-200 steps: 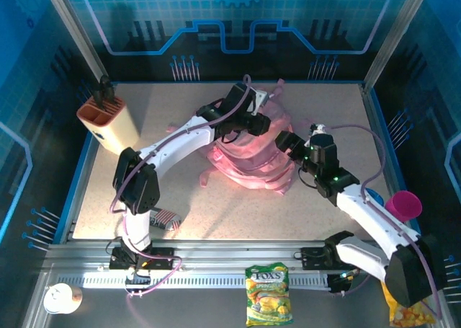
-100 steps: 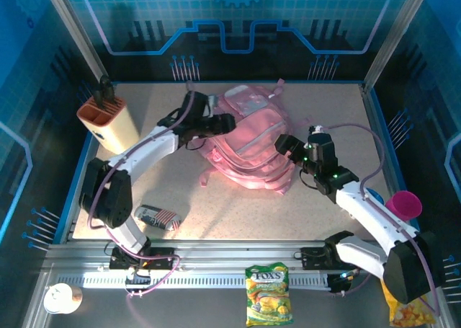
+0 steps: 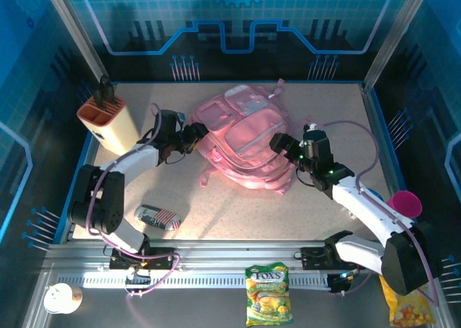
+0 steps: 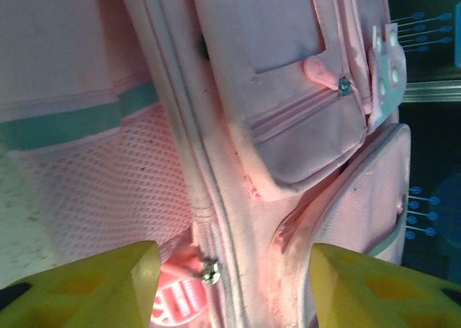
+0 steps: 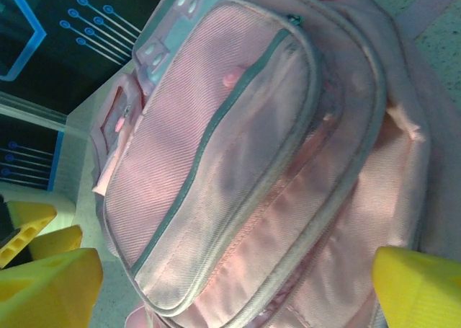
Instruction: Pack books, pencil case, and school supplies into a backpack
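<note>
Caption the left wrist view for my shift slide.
Close on the pink backpack, a zipper pull framed between the open left fingers.

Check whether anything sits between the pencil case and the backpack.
Nothing visible: bare table runs from the pencil case, near the front edge, to the backpack. The backpack lies flat, though, and the zips in view look closed.

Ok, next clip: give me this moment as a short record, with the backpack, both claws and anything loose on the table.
backpack: pink, lying flat mid-table, front pockets up
left claw: open, at the backpack's left side, a zipper pull just ahead, holding nothing
right claw: open wide, at the backpack's right side, holding nothing
pencil case: on the table near the left arm's base, not yet packed
holder: beige, orange top, at the table's left edge
</note>
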